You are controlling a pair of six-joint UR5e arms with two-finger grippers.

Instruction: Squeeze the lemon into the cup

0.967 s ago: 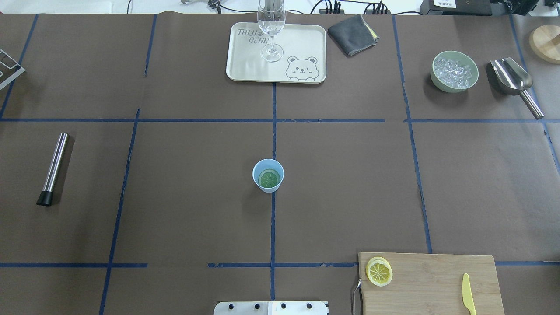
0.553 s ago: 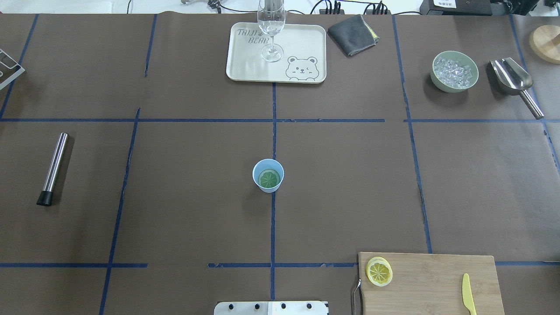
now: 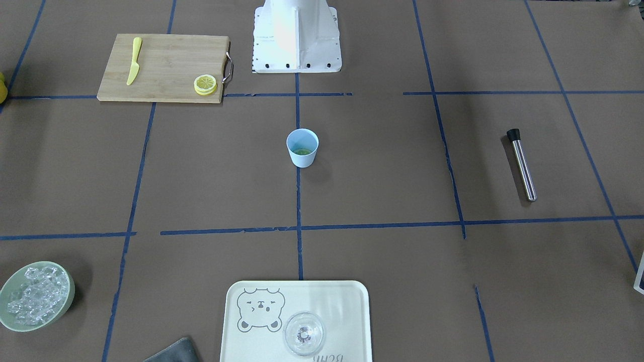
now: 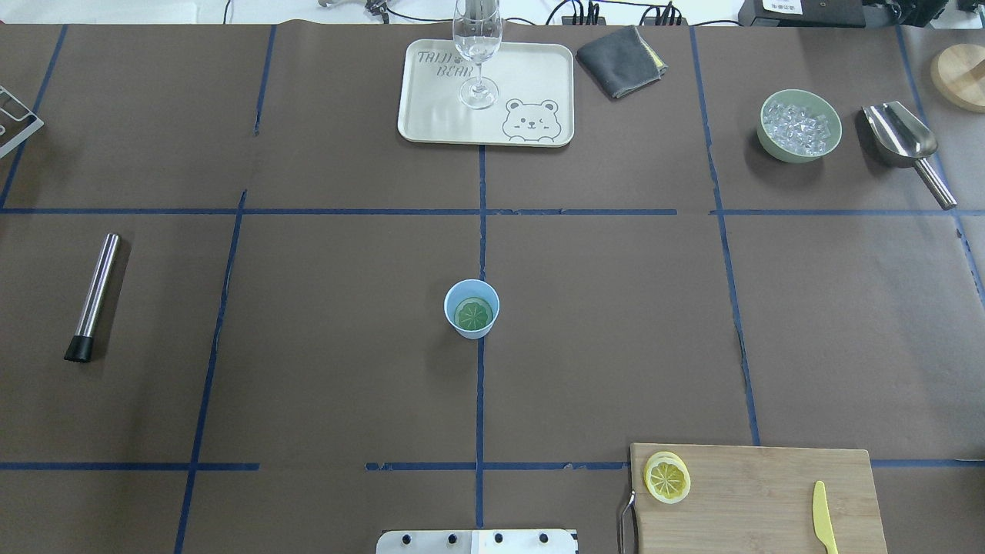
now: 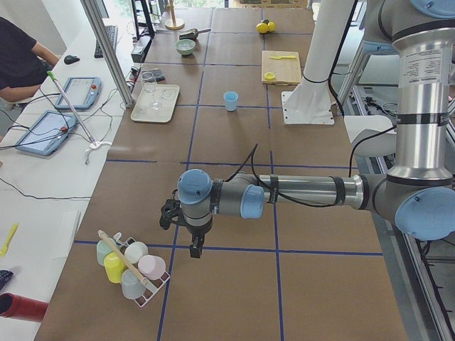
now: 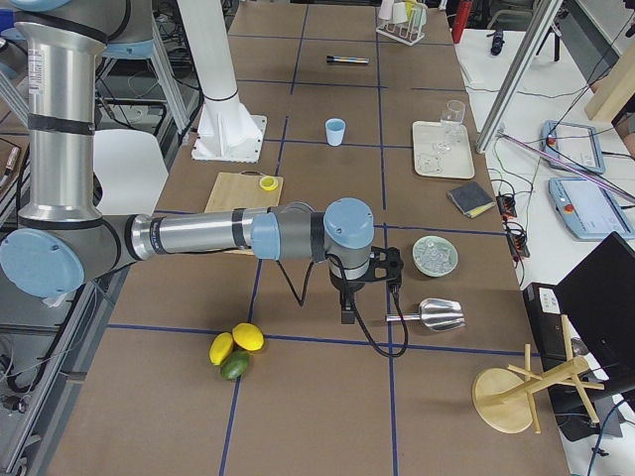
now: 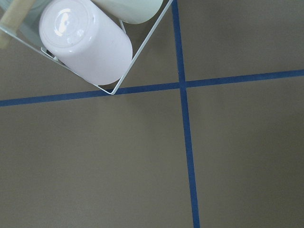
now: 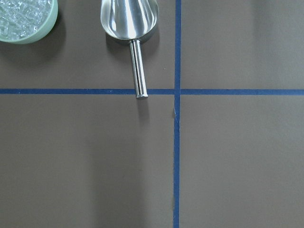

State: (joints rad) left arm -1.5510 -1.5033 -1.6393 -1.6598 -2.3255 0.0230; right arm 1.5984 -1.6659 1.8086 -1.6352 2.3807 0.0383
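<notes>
Neither claw appears in the overhead or front views. The left claw (image 5: 193, 249) hangs near the surface's left edge, beside a cluster of upturned cups (image 5: 131, 264). The right claw (image 6: 347, 309) hangs near the right edge, close to a metal scoop (image 6: 437, 314). I cannot tell how far either is open, and nothing shows in their grip.

The lemon (image 4: 667, 478) lies on a cutting board (image 4: 762, 492) that is cut off at the robot-side edge. It is well apart from the cup (image 4: 471, 308) at the surface's middle, which holds a green slice (image 4: 473, 314).

At the far edge, a wine glass (image 4: 478, 54) with its top cropped hides part of the lettering on the tray (image 4: 531, 85); "BEAR" is readable.
</notes>
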